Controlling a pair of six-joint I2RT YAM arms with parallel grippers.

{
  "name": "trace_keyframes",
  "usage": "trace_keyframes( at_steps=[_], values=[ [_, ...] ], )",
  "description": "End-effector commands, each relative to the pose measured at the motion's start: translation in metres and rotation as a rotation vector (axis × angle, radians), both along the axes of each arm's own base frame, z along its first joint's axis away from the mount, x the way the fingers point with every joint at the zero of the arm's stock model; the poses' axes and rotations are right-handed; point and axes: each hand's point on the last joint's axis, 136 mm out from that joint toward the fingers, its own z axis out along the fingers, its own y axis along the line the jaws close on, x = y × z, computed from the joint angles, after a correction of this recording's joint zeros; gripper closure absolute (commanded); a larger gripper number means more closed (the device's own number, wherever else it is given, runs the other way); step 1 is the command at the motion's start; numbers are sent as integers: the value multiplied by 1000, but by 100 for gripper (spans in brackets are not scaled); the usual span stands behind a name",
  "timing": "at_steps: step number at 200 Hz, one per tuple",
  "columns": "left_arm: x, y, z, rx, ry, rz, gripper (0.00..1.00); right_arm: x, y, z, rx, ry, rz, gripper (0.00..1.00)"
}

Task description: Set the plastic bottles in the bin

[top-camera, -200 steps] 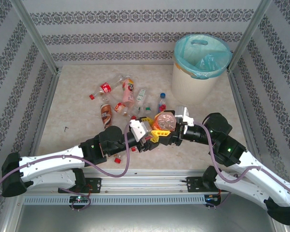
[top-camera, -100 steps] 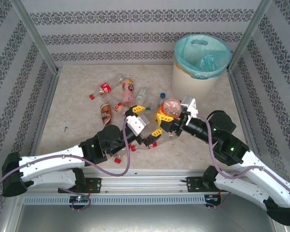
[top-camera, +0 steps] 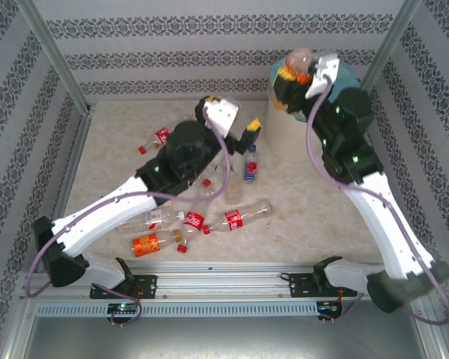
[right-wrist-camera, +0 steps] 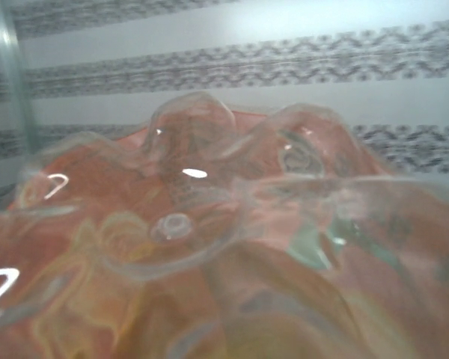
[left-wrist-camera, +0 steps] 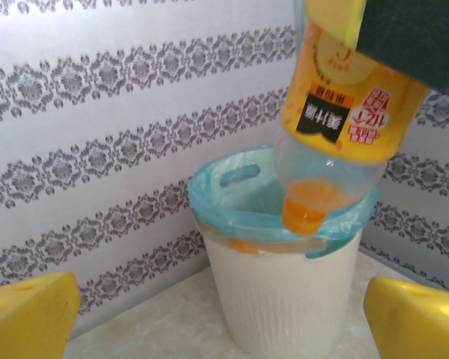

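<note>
My right gripper (top-camera: 290, 78) is shut on an orange-labelled plastic bottle (top-camera: 298, 61), held high over the bin. The left wrist view has this bottle (left-wrist-camera: 344, 105) hanging cap down just above the bin's rim, and in the right wrist view its clear base (right-wrist-camera: 194, 247) sits very close. The cream bin (top-camera: 284, 131) with its turquoise liner (left-wrist-camera: 209, 191) stands at the back right. My left gripper (top-camera: 236, 118) hovers left of the bin, open and empty, its yellow fingertips (left-wrist-camera: 30, 314) wide apart. Several more bottles lie on the table, such as a red-labelled one (top-camera: 243, 217).
An orange bottle (top-camera: 153, 243) and a red-labelled one (top-camera: 187, 221) lie near the front edge. A blue-labelled bottle (top-camera: 251, 164) and a red one (top-camera: 159, 137) lie mid-table. Patterned walls and metal posts close in the back and sides.
My right arm has lifted the orange bottle from mid-table to above the bin. My left arm has risen and swung toward the bin, uncovering the bottles near the front edge.
</note>
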Motion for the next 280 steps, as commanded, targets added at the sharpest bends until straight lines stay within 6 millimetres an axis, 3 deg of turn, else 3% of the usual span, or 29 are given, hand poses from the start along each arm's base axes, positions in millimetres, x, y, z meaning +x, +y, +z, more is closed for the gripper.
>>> trace_keyframes(
  at_steps=[1, 34, 49, 96, 143, 172, 190, 217, 280],
  values=[
    [11, -12, -21, 23, 179, -91, 2, 36, -22, 11, 46, 9, -53, 53],
    [11, -28, -36, 64, 259, -161, 2, 90, -55, 8, 42, 20, -179, 53],
    [11, -31, -46, 51, 297, -171, 2, 114, -66, -4, 8, 39, -240, 53],
    [5, -31, -71, 15, 383, -178, 3, 180, -95, -80, -83, 168, -346, 50],
    [4, -20, -83, 23, 401, -147, 3, 220, -111, -155, -7, 339, -288, 47],
    [2, -17, -86, 16, 409, -142, 3, 226, -112, -175, -35, 390, -288, 36],
    [1, -15, -87, 15, 411, -136, 3, 223, -113, -169, -34, 387, -294, 22],
    [0, -13, -88, 11, 413, -133, 3, 216, -111, -148, -25, 350, -287, 11],
    [-2, -11, -91, 11, 420, -133, 3, 205, -106, -129, -24, 326, -253, 16]
  ],
)
